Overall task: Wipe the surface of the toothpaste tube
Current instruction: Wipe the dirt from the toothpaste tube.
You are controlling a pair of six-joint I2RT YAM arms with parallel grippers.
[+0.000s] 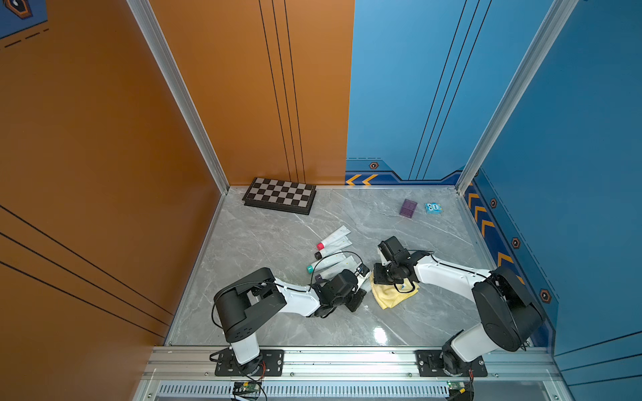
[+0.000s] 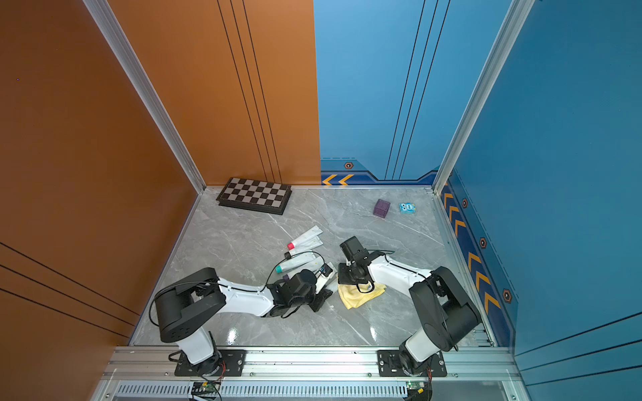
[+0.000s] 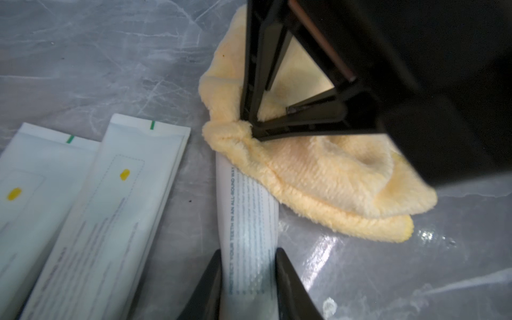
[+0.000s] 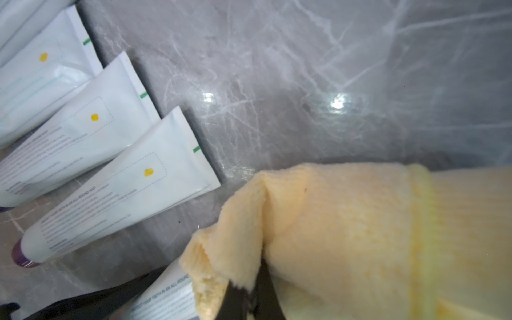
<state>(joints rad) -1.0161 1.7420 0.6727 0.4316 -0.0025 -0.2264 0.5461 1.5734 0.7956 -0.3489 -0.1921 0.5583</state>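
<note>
A white toothpaste tube (image 3: pixel 246 219) with blue print lies on the grey marble table, and my left gripper (image 3: pixel 248 256) is shut on it across its body. The tube's far end is tucked under a folded yellow cloth (image 3: pixel 327 180). The right gripper (image 4: pixel 249 285) is shut on a fold of that cloth (image 4: pixel 346 221) and presses it down on the tube (image 4: pixel 166 296). In both top views the two grippers meet at mid-table, with the cloth (image 1: pixel 391 295) (image 2: pixel 359 295) spread under the right wrist.
Several more white tubes (image 1: pixel 331 241) (image 4: pixel 116 194) lie side by side just beyond the left gripper. A folded chessboard (image 1: pixel 279 196) sits at the back left. A purple cube (image 1: pixel 408 207) and a small blue box (image 1: pixel 433 208) are at the back right.
</note>
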